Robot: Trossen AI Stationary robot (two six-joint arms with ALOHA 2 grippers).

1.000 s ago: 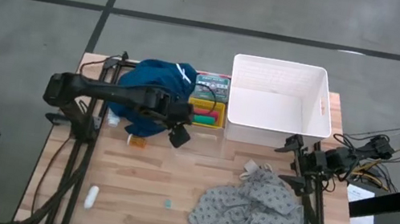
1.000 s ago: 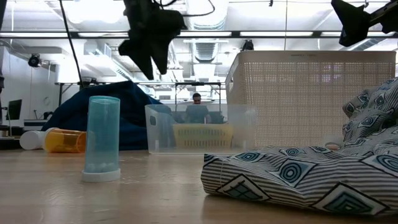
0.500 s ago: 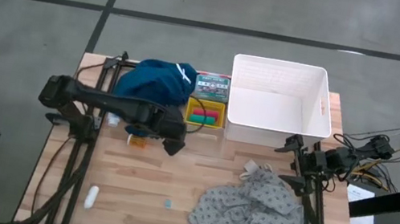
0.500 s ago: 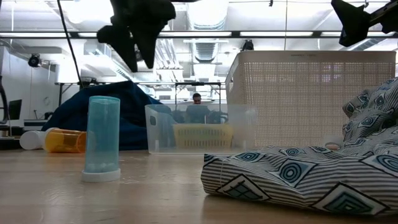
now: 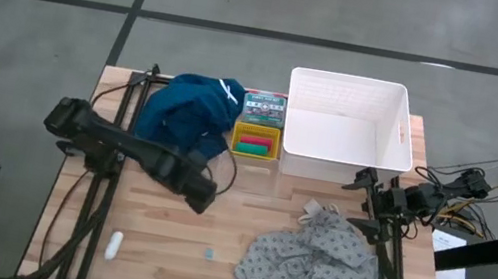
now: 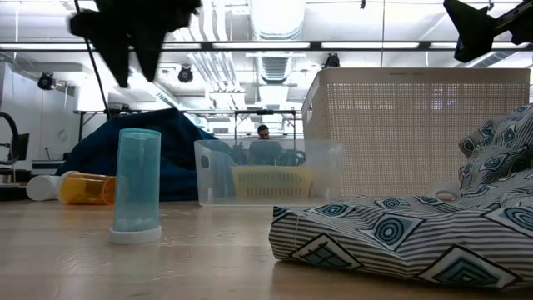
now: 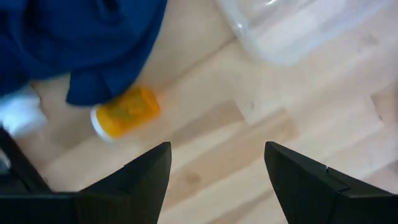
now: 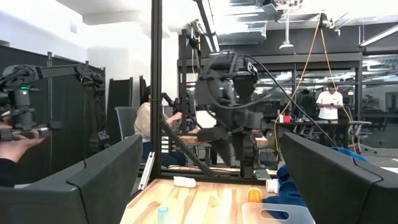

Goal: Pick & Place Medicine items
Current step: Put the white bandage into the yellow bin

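While hanging over bare wood left of the middle of the table (image 5: 162, 237), shows the left gripper (image 5: 201, 192) with fingers apart and nothing between them. Looks down, in the left wrist view, on an orange pill bottle (image 7: 126, 112) lying on its side against the hem of the dark blue cloth (image 7: 81, 43), with a white bottle (image 7: 18, 115) just beside it at the cloth's edge. Touches neither bottle.

Stands a pale blue tube (image 6: 137, 185) upright near the front edge, and lays a white tube (image 5: 114, 243) toward the front left corner, well apart from it. Sets a red tube (image 5: 253, 147) and a green tube (image 5: 254, 140) side by side in a yellow tray (image 5: 256, 133) near the back edge, between the blue cloth and a white basket (image 5: 345, 125), with a green-printed pack (image 5: 262, 108) just behind the tray.

Shows the grey dotted cloth (image 5: 319, 268) heaped toward the front right corner. Rests the right gripper (image 5: 364, 182) near the right edge, just in front of the basket, with fingers spread wide and empty.
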